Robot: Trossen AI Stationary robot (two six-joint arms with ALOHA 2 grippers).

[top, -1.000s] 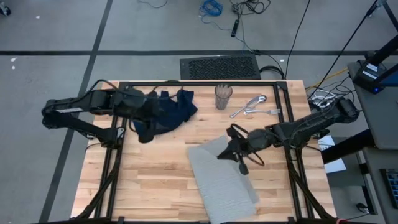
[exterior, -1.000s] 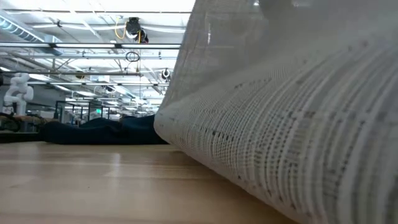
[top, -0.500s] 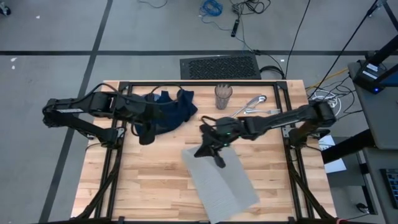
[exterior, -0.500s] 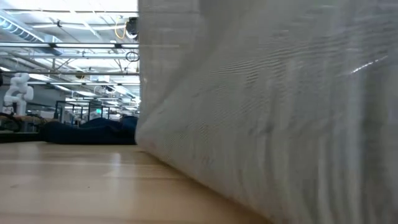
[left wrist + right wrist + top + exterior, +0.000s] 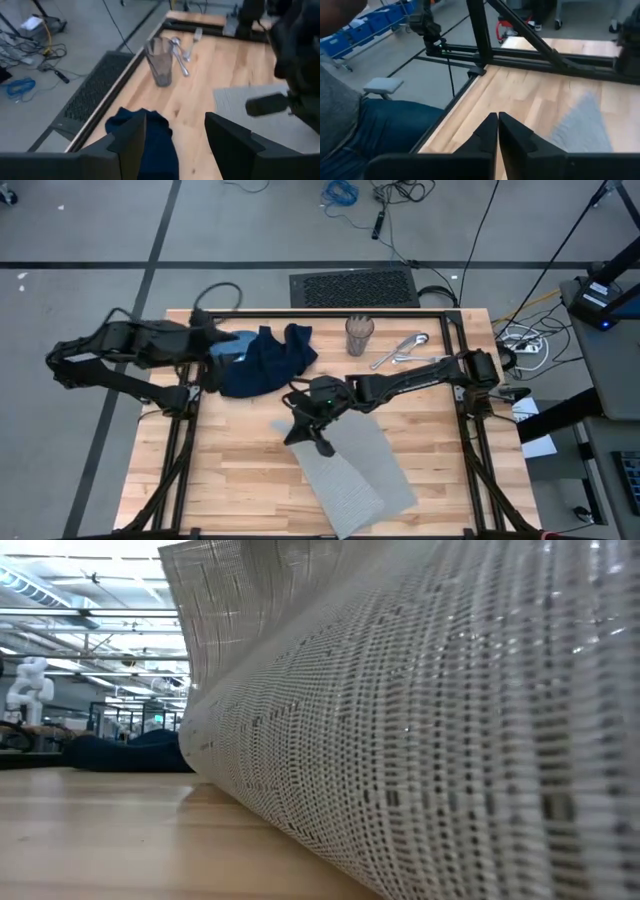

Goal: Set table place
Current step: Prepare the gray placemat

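The left gripper point(image 5: 215, 352) is hovering at the left edge of the navy blue napkin point(image 5: 262, 360), well to the left of the grey placemat point(image 5: 350, 470), and its fingers point(image 5: 131, 142) are standing wide apart with nothing between them; in the left wrist view the napkin point(image 5: 150, 142) is showing through the gap. The napkin is lying crumpled on the table point(image 5: 240, 470), up and to the left of the placemat, with a patch of lighter blue showing at its left side. The right gripper point(image 5: 305, 420) is sitting at the placemat's upper left corner, its arm stretching across from the table's right side, and in the right wrist view its fingers point(image 5: 492, 135) are pressing together, seemingly pinching the placemat's edge. The placemat is lying skewed across the lower middle of the table, its near end running to the front edge, and in the low view its woven cloth point(image 5: 420, 740) is rising up in a curved fold. Beyond the placemat, toward the table's far edge, a clear drinking glass point(image 5: 359, 335) is standing upright, and just right of the glass a spoon point(image 5: 400, 348) and a fork point(image 5: 425, 360) are lying together.
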